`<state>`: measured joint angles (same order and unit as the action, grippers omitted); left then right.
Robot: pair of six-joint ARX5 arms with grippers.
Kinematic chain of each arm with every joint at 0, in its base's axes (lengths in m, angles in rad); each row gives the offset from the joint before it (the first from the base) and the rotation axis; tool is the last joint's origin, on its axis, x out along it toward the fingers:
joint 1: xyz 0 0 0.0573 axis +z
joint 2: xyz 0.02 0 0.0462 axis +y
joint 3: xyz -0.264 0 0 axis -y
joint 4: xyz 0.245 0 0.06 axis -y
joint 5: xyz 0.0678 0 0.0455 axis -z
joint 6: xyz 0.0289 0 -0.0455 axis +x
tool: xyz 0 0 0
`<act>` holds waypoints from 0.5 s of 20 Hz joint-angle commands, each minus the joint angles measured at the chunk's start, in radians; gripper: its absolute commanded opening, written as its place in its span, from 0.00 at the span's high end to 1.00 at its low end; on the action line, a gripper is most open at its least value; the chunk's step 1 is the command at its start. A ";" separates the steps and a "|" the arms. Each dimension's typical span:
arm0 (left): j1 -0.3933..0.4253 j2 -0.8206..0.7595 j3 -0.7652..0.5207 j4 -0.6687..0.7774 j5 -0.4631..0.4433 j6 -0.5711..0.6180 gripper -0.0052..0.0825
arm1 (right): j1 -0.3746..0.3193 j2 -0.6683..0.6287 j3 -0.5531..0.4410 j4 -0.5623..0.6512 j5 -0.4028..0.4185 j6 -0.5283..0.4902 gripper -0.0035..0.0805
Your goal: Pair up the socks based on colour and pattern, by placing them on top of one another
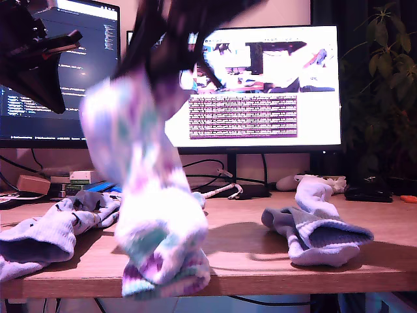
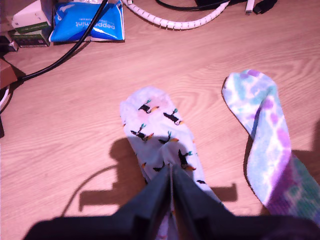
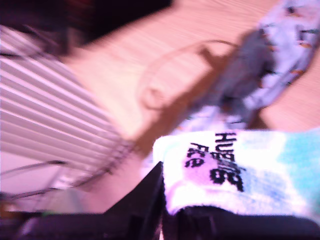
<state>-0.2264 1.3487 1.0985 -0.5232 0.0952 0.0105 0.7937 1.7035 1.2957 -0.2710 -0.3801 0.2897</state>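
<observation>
My second gripper (image 3: pixel 165 210) is clenched on the black-lettered cuff of a tie-dye sock (image 3: pixel 235 170), pink, mint and white. In the exterior view that sock (image 1: pixel 140 176) hangs from dark jaws near the top of the picture, in the air above the wooden table (image 1: pixel 247 251). The second wrist view is blurred, so little else in it is sure.

My first gripper (image 2: pixel 171 200) has its jaws pressed together with the fabric of a pale lavender sock with small dark figures (image 2: pixel 162 137) pinched between them; the sock lies flat on the table (image 2: pixel 75 145), toe pointing away from the jaws. Just beside it in the first wrist view lies a tie-dye sock (image 2: pixel 265 140), apart from the figured one.

In the exterior view, a pale sock (image 1: pixel 45 235) rests near the front edge at the exterior view's left, its open cuff facing the camera. Toward the exterior view's right lies a plain lavender-white sock (image 1: pixel 319 235), cuff open toward the front edge. Behind it, near the back edge, another pale sock (image 1: pixel 316 189) lies crumpled.

A blue peppermint packet (image 2: pixel 87 22) and a white coiled cable (image 2: pixel 175 21) sit toward the back edge, with two lit monitors (image 1: pixel 260 85) behind.
</observation>
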 commanded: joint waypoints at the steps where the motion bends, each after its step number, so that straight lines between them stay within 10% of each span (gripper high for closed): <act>1: 0.002 -0.010 -0.009 -0.008 0.000 0.016 0.97 | -0.003 -0.004 -0.004 0.025 0.040 -0.055 0.97; 10: 0.002 -0.010 -0.009 -0.008 0.000 0.024 0.97 | -0.070 0.071 -0.004 0.125 0.102 -0.203 0.97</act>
<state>-0.2264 1.3487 1.0985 -0.5392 0.0956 0.0296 0.7128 1.7237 1.2961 -0.1558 -0.2771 0.0978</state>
